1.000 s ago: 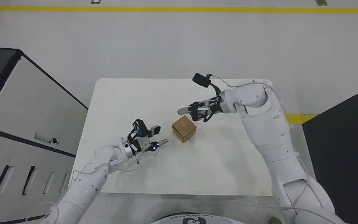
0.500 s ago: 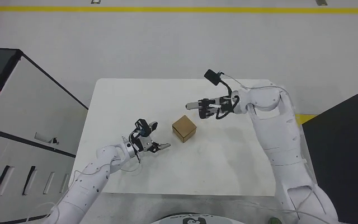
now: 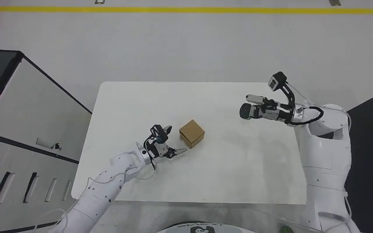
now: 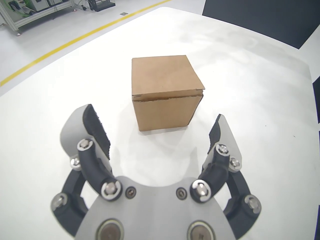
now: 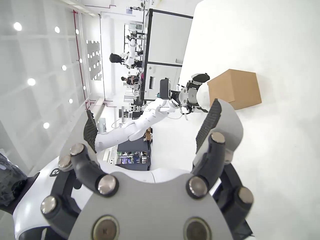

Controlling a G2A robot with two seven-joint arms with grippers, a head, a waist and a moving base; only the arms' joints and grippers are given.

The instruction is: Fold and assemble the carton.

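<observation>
Carton [image 3: 192,133]: a small brown cardboard cube. It stands squarely on the white table [image 3: 233,175] near the middle and is turned corner-on to the table's edges. Its flaps are down and the top is flat. A tucked seam runs along the upper edge of the face nearest the left arm. It is closed, so its contents cannot be told.

Left gripper [image 3: 173,140]: low over the table, just beside the carton on the robot's left. The jaws are spread wide and hold nothing. In the left wrist view the dark pads [image 4: 96,126] flank the carton's near face without touching it, with a strip of bare tabletop between the tips and the cardboard (the spread looks a little wider than the box).

Right gripper [image 3: 249,105]: raised over the far right part of the table, well apart from the carton. The fingers are released and hold nothing. Its wrist view looks across at the carton with the left gripper just beside it.

Surroundings: a grey cabinet [image 3: 29,105] stands off the table's left side. A black panel [image 3: 349,145] stands off the right side. A yellow floor line [image 3: 186,9] runs beyond the far edge. Only open tabletop lies between the carton and either gripper.
</observation>
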